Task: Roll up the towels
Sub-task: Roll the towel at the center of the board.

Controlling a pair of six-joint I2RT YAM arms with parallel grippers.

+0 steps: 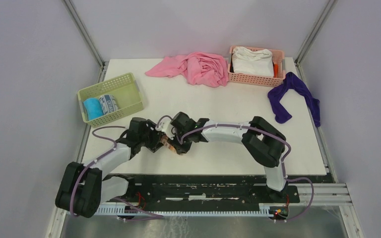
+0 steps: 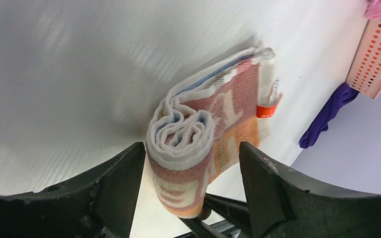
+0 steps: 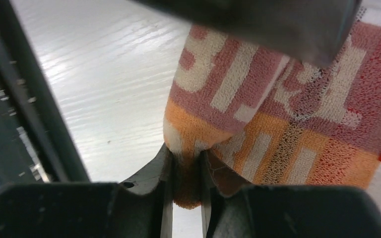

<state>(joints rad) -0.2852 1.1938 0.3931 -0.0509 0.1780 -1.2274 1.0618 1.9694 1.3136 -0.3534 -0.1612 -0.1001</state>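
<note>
White table (image 1: 228, 104) is being occupied, near its front edge left of centre, by the rolled towel (image 2: 198, 124) (pink and orange lettering), which is being straddled by the wide-spread left gripper (image 2: 191, 161) while its edge is being pinched by the right gripper (image 3: 186, 166).

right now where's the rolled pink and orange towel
In the top view the rolled towel sits near the table's front edge, just left of centre, between the left gripper's open fingers, with the right gripper pinching its orange edge.

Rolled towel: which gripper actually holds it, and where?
Right gripper pinches the rolled towel by its orange edge; left gripper stands open astride the roll, not gripping.
</note>
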